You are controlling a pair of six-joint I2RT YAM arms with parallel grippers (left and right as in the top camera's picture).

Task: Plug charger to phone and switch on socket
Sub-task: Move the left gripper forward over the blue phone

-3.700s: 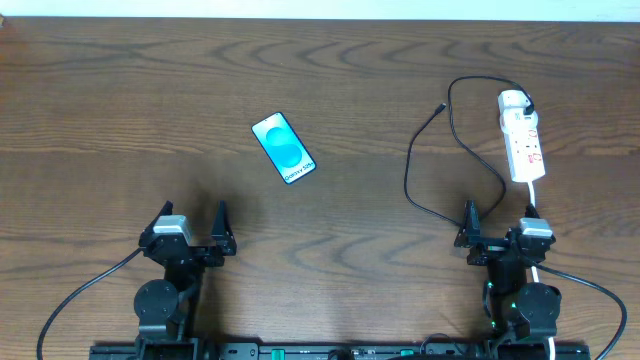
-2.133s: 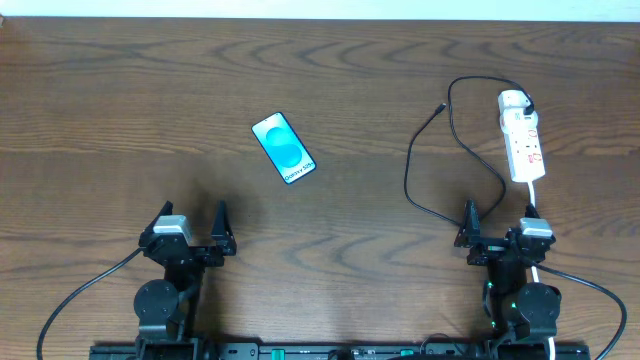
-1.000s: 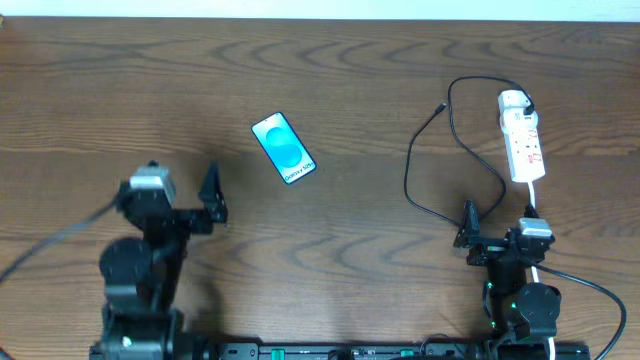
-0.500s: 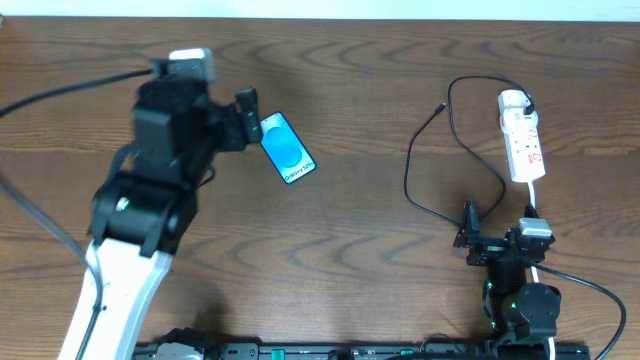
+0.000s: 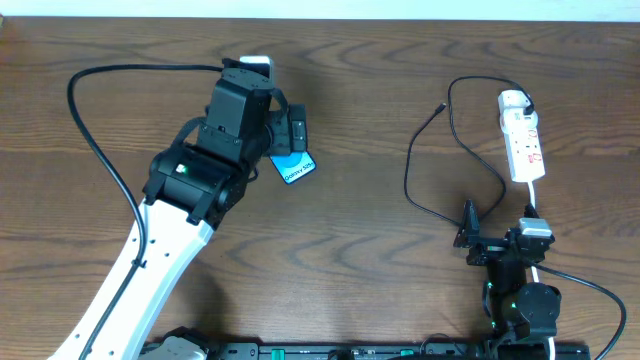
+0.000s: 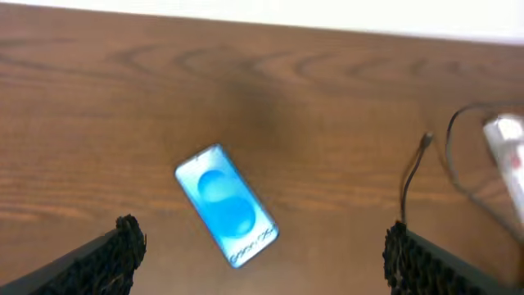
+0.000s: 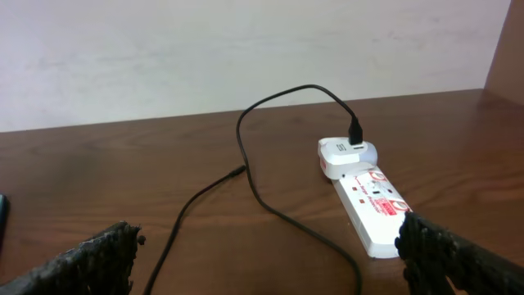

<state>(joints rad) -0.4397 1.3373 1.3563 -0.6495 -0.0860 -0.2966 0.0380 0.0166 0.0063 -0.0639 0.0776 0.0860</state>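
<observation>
The phone (image 5: 293,167) lies flat and tilted on the table, its blue screen up and its upper part hidden under my left arm. In the left wrist view the phone (image 6: 227,206) sits between and beyond the wide-apart fingers. My left gripper (image 5: 286,138) hovers over it, open and empty (image 6: 264,260). The charger cable (image 5: 408,165) loops on the right, its plug tip (image 5: 443,106) lying free and its other end plugged into the socket (image 5: 522,137). My right gripper (image 5: 497,227) rests near the front edge, open and empty (image 7: 270,260), with the cable (image 7: 246,156) and socket (image 7: 368,197) ahead of it.
The strip's white cord (image 5: 533,205) runs back past my right gripper. A pale wall (image 7: 246,49) stands behind the table's far edge. The cable tip (image 6: 426,139) and strip end (image 6: 508,135) show at the right of the left wrist view.
My left arm has lifted from its rest at the front left and swung forward and right over the phone. The right arm, cable, socket and phone have not moved.
</observation>
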